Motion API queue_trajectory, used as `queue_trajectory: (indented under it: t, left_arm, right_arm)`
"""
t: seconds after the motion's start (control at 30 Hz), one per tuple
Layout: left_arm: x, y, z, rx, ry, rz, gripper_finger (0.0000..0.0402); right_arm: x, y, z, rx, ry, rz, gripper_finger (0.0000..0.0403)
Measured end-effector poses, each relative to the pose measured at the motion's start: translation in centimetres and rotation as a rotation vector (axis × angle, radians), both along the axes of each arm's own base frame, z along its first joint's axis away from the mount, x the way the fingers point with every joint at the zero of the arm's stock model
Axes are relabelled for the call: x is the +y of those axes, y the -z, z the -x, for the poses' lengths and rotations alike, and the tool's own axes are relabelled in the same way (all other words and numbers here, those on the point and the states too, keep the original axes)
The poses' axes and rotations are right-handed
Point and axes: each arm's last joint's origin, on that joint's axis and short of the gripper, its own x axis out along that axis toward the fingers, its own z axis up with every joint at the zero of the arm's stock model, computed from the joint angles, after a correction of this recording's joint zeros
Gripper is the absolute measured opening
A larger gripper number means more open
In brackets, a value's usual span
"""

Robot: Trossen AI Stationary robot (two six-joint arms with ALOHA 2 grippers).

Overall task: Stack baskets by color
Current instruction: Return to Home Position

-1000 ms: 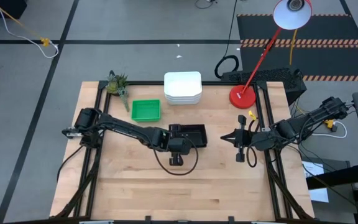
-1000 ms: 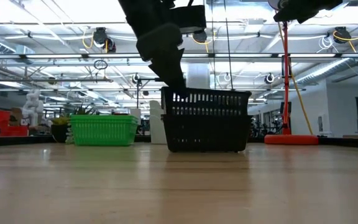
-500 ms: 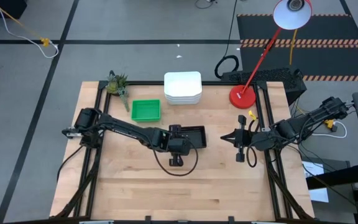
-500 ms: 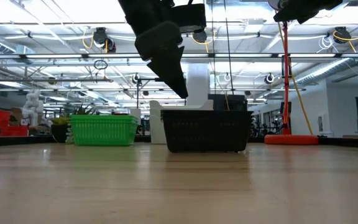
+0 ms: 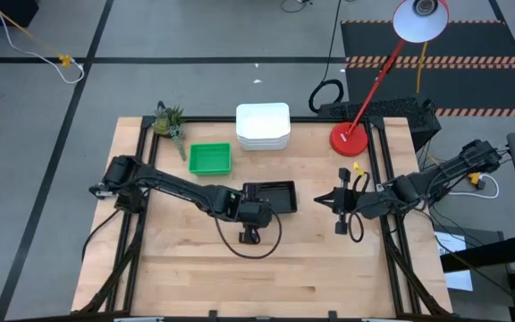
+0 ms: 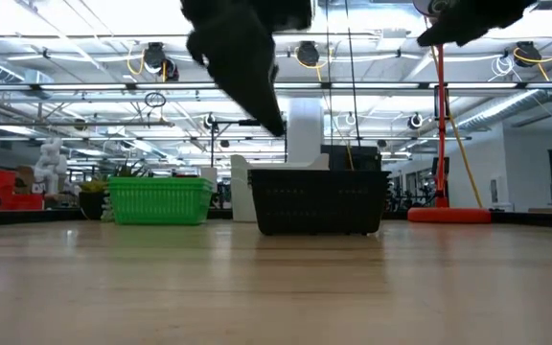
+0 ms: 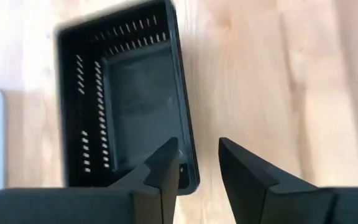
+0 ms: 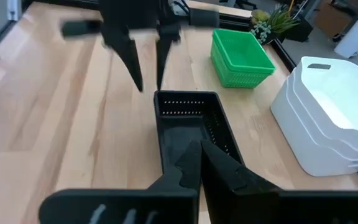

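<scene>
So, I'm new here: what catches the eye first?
A white basket stack sits at the table's back edge, a bright green basket front-left of it, a black basket at centre. The left arm, jaws open and empty, hangs just in front of the black one; the right arm waits at the right edge.

I'm seeing the near half of the pale wooden counter lying bare, leaving free passage. The black perforated plastic basket is sitting mid-counter. Behind it, the green perforated plastic basket, the stacked white plastic baskets and the red round lamp base are crowding the far edge.
</scene>
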Motion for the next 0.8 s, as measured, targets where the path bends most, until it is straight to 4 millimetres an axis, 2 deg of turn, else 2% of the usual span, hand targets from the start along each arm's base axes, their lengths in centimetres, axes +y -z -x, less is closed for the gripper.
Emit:
queue_trajectory:
  t: [0.13,0.37,0.5,0.6,0.8]
  left_arm:
    - [-0.2,-2.9,1.2,-0.069,0.006,0.014,0.0099]
    - [-0.6,-8.3,4.7,-0.208,-0.030,0.041,0.0060]
    - [-1.3,-9.1,6.9,-0.292,-0.017,-0.006,0.0029]
    - [-1.4,-8.6,8.8,-0.361,-0.008,0.009,0.0006]
    - [-1.4,-7.0,13.0,-0.507,0.026,0.079,0.0017]
  right_arm:
    - [-0.2,1.3,-0.7,0.001,0.000,0.033,0.0002]
    - [-0.1,1.8,-1.7,0.000,0.013,0.042,0.0002]
    - [0.3,1.7,-2.0,-0.030,-0.005,0.039,0.0002]
    - [0.7,1.6,-2.1,-0.050,-0.022,0.031,0.0002]
    - [1.5,2.6,-1.6,-0.082,-0.070,0.017,0.0002]
